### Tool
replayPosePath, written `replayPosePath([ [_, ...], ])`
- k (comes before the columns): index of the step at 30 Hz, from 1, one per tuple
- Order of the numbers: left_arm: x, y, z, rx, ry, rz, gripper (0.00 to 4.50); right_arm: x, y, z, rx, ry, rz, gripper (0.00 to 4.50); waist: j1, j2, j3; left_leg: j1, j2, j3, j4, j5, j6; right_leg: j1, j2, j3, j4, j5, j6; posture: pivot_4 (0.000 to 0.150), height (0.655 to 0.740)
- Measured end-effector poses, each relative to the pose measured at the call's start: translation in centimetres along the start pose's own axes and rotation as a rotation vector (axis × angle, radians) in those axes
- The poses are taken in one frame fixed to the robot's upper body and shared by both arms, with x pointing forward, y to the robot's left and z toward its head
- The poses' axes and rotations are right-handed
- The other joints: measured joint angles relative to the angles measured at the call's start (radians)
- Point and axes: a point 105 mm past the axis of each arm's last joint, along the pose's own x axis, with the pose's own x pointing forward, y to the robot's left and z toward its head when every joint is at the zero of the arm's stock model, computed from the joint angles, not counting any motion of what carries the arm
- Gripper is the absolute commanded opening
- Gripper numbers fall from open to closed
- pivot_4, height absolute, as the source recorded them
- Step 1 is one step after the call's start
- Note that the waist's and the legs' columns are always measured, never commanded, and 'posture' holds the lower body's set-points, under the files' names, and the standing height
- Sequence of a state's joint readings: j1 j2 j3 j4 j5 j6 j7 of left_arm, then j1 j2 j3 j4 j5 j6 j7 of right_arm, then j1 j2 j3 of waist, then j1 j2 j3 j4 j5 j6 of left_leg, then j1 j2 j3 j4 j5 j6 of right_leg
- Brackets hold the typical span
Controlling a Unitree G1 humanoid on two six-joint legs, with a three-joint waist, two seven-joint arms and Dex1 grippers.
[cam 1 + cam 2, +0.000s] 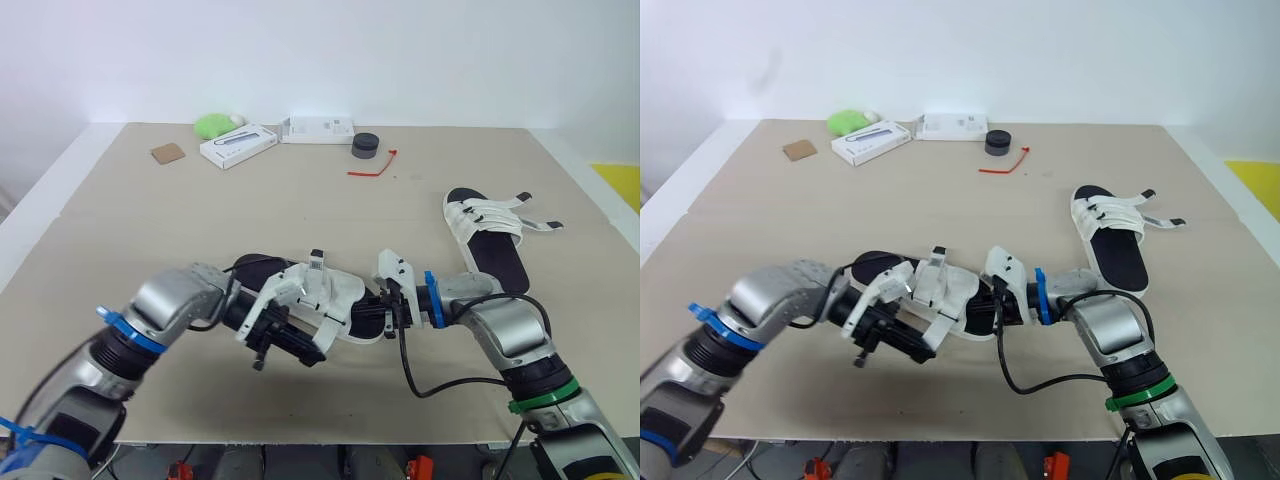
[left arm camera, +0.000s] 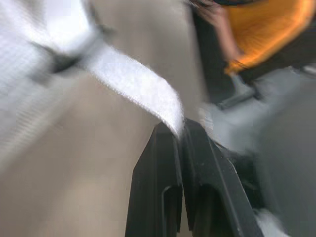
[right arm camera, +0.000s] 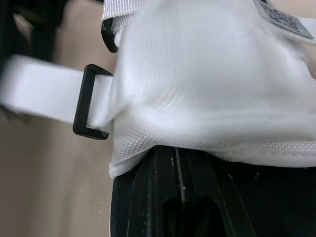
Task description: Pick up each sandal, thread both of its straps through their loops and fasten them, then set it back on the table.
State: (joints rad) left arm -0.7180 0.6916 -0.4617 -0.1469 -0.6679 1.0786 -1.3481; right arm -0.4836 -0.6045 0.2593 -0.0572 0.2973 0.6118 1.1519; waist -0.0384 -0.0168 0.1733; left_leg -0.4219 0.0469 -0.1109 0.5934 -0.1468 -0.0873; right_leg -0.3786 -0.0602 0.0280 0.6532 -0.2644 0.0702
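Observation:
One sandal (image 1: 335, 300), white upper on a black sole, is held between both grippers just above the table's front middle. My left gripper (image 2: 180, 136) is shut on the tip of a white strap (image 2: 133, 84); in the left eye view it (image 1: 300, 345) sits at the sandal's near left side. In the right wrist view that strap (image 3: 44, 94) passes through a black loop (image 3: 91, 101). My right gripper (image 3: 180, 150) is shut on the sandal's edge, where the white upper (image 3: 207, 74) meets the sole, at its right end (image 1: 385, 310). A second sandal (image 1: 490, 235) lies on the table (image 1: 150, 230) at the right, its straps loose.
Along the table's far edge lie a brown card (image 1: 168, 153), a green object (image 1: 213, 125), two white boxes (image 1: 238, 146) (image 1: 318, 129), a black round item (image 1: 365, 146) and a red tie (image 1: 375, 168). The table's front edge runs close below the arms.

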Motion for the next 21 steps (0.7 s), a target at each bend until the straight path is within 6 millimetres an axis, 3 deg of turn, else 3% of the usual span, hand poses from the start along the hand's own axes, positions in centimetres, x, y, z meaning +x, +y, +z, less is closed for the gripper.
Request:
replayPosePath([
  [1,-0.8,-1.2,0.3,-0.005,0.021,-0.05,0.02,0.0,0.0,0.1,-0.003,-0.001,0.001,0.0,-0.001,0.0,0.0,0.0,0.0,0.0,0.0,0.0,0.0,0.0,0.0,0.0,0.0,0.0,0.0,0.15,0.74],
  [5,-1.6,-2.4,1.0,-0.045,0.036,-0.113,0.02,0.4,0.5,0.3,-0.004,-0.01,0.04,0.0,-0.006,0.0,0.0,-0.001,0.0,0.0,-0.002,0.0,0.0,-0.002,0.0,0.0,0.0,-0.001,-0.001,0.15,0.74],
  [10,-0.8,-2.0,4.9,-0.174,-0.101,-0.191,0.02,0.5,0.6,0.4,-0.008,-0.012,0.05,0.0,-0.007,-0.001,0.001,-0.002,0.0,0.0,-0.002,0.0,0.0,-0.003,0.001,0.0,0.0,0.0,0.003,0.15,0.74],
  [12,-0.3,-0.4,6.9,-0.276,-0.198,-0.167,0.02,0.5,0.5,0.3,-0.003,-0.012,0.047,0.0,-0.007,-0.001,0.001,-0.002,0.0,0.0,-0.002,0.0,0.0,-0.003,0.001,0.0,0.0,0.002,0.005,0.15,0.74],
  [15,0.0,2.4,8.1,-0.441,-0.308,-0.105,0.02,0.5,0.4,0.3,-0.001,-0.012,0.042,0.0,-0.007,-0.001,0.001,-0.002,0.0,0.0,0.0,0.0,0.0,-0.002,0.001,0.0,0.0,0.003,0.006,0.15,0.74],
  [21,0.0,7.0,7.5,-0.725,-0.449,0.028,0.02,0.4,0.4,-0.1,0.01,-0.013,0.024,0.0,-0.004,-0.001,0.001,-0.001,-0.001,0.0,0.001,0.0,0.0,0.0,0.001,0.0,0.0,0.004,0.008,0.15,0.74],
])
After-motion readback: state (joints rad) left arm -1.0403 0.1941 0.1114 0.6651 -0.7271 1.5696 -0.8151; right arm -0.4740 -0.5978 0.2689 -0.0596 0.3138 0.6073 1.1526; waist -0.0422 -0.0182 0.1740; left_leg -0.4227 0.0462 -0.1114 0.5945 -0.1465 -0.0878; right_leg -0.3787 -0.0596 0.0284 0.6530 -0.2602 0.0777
